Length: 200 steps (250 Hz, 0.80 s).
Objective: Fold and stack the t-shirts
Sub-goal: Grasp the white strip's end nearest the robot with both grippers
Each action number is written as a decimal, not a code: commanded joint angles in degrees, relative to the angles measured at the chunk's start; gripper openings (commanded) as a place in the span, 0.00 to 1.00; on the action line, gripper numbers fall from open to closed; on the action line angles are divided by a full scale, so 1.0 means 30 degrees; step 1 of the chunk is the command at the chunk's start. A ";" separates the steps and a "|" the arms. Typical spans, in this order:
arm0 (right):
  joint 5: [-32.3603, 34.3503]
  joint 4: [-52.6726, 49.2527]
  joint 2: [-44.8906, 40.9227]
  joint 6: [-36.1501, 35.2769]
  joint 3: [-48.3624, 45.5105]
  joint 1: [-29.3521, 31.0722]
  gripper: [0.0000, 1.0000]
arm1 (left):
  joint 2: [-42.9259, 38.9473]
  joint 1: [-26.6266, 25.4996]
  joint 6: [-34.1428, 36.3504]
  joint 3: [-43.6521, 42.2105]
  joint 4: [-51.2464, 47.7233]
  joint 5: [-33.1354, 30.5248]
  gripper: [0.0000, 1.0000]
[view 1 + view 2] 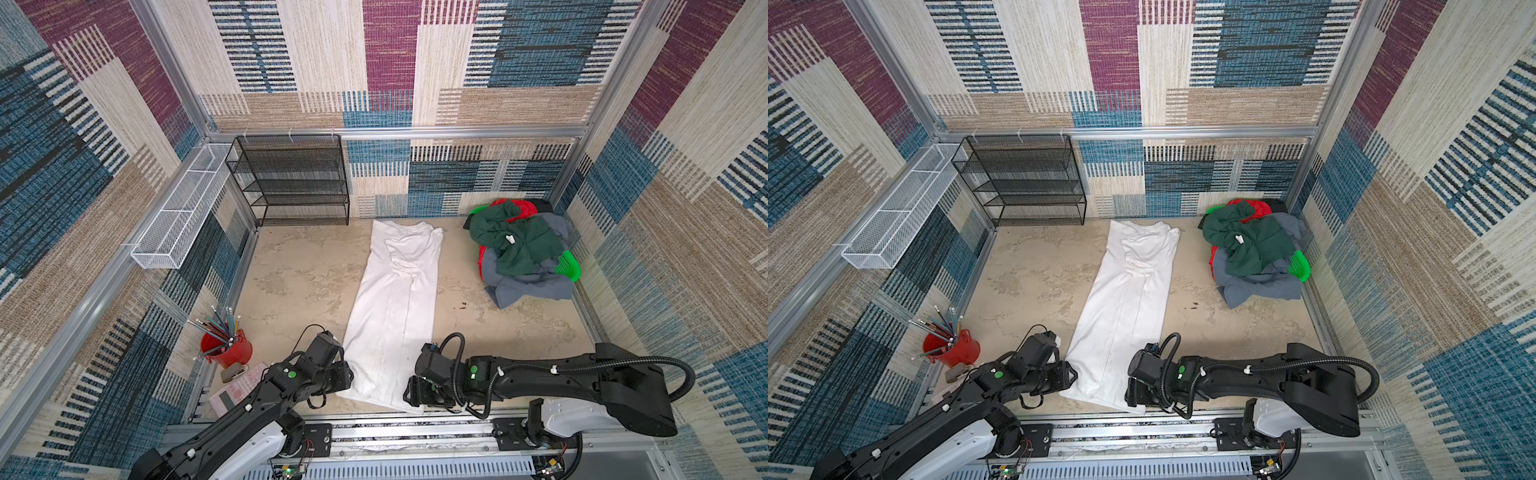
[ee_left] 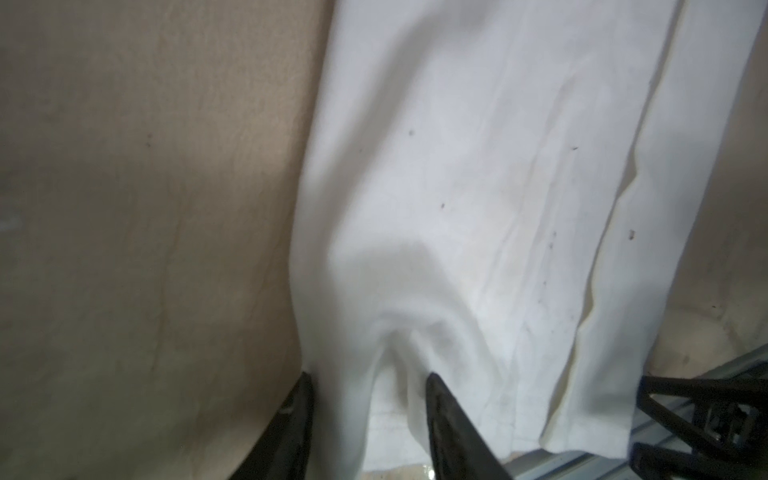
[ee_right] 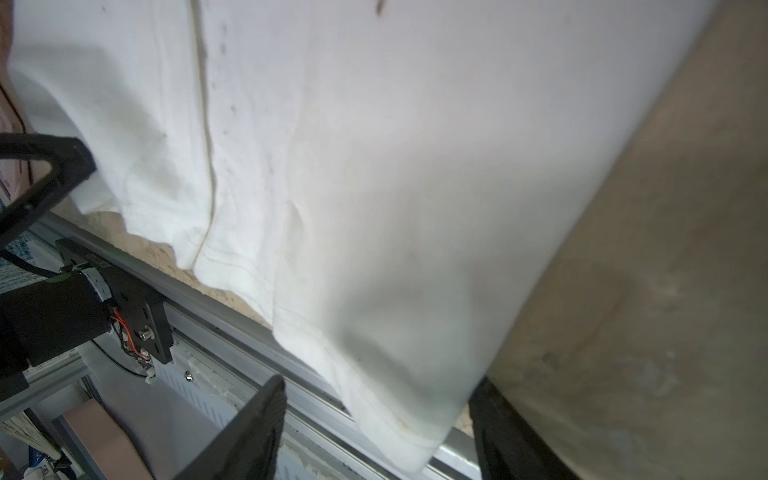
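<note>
Left wrist: left end effector (image 2: 370, 376) parted, straddling near hem of white t-shirt (image 2: 478, 187), laid lengthwise on tabletop (image 1: 291, 270); right end effector (image 3: 378, 382) parted too. Close on both corners together, lift low, carry toward collar.

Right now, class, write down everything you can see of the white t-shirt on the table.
The white t-shirt is soft cloth, folded lengthwise into a long narrow strip with sleeves tucked in. It lies flat on the beige table, collar at the far end, hem at the near edge. Small dark specks and faint stains show near the hem. The left pincer straddles a puckered hem corner and the right pincer straddles the other corner, both with jaws apart.
</note>
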 commanded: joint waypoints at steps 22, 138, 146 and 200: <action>0.0111 -0.2249 0.0496 0.1075 -0.0340 0.0497 0.58 | -0.0811 -0.0001 0.0260 -0.0384 -0.0428 -0.0867 0.50; 0.1294 -0.1388 0.0547 0.1267 -0.0386 0.0497 0.00 | -0.1803 -0.0204 0.0909 0.0301 -0.0695 -0.1048 0.00; 0.1294 -0.1217 0.0483 0.1325 -0.0519 0.0497 0.00 | -0.1864 -0.0231 0.0782 0.0331 -0.0594 -0.0865 0.00; 0.2412 -0.1639 -0.0896 0.1870 -0.0911 0.0497 0.00 | -0.1741 -0.1116 0.0426 0.0683 -0.0762 -0.1081 0.00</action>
